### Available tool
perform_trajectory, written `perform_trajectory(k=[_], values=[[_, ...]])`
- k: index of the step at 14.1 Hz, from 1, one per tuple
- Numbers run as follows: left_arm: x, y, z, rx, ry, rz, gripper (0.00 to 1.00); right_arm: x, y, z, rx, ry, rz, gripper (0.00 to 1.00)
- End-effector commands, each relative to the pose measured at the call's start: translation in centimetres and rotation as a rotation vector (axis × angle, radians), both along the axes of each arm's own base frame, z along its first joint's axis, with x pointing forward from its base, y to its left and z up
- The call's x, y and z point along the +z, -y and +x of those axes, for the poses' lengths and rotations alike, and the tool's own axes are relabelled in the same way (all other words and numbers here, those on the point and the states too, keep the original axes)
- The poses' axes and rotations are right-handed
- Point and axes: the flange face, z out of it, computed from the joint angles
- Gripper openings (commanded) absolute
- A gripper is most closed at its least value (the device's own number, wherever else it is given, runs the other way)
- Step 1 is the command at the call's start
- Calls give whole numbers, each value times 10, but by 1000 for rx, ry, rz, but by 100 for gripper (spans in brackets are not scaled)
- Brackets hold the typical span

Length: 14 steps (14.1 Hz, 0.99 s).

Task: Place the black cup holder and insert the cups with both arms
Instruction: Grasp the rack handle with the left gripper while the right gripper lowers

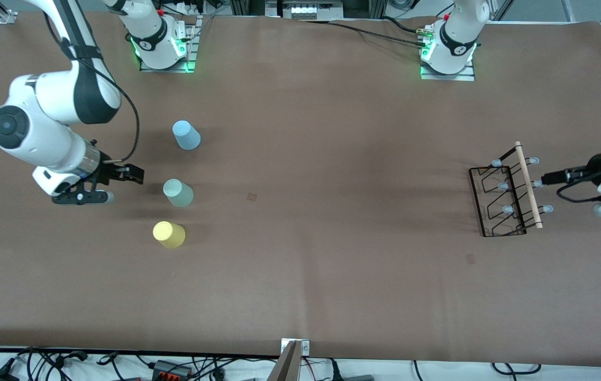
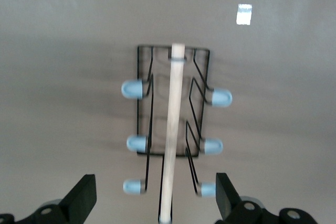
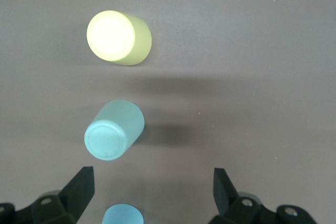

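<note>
The black cup holder (image 1: 499, 198) lies at the left arm's end of the table, its wooden rod (image 1: 529, 185) on top and blue-grey pegs sticking out both sides. My left gripper (image 1: 550, 178) is open high above the rod. In the left wrist view the rod (image 2: 170, 129) runs between its spread fingertips (image 2: 154, 198), touching neither. Three cups stand in a row at the right arm's end: light blue (image 1: 187, 135), pale green (image 1: 178, 192), yellow (image 1: 169, 234). My right gripper (image 1: 107, 185) is open over the table beside the green cup (image 3: 113, 132), holding nothing (image 3: 152, 192).
The two arm bases (image 1: 165, 45) (image 1: 448, 50) stand along the table's edge farthest from the front camera. A metal bracket (image 1: 294, 352) and cables sit at the nearest edge. A wide stretch of bare brown table (image 1: 332, 185) separates cups and holder.
</note>
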Motion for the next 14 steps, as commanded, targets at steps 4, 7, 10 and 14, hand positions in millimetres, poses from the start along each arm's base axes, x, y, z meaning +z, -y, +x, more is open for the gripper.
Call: perform_trajectory(k=[4,7,10,14], values=[[-35,10,-20,-62,60,25,88,1,-1,-2,-16,5,7,100],[-43,23,-39,-83,130,37,88,2,0,-2,-16,3,7,100],[-57,24,-52,-163,230,49,84,3,0,-1,-18,5,7,100],[-73,21,-67,-152,202,43,69,3,0,-1,-19,3,9,100]])
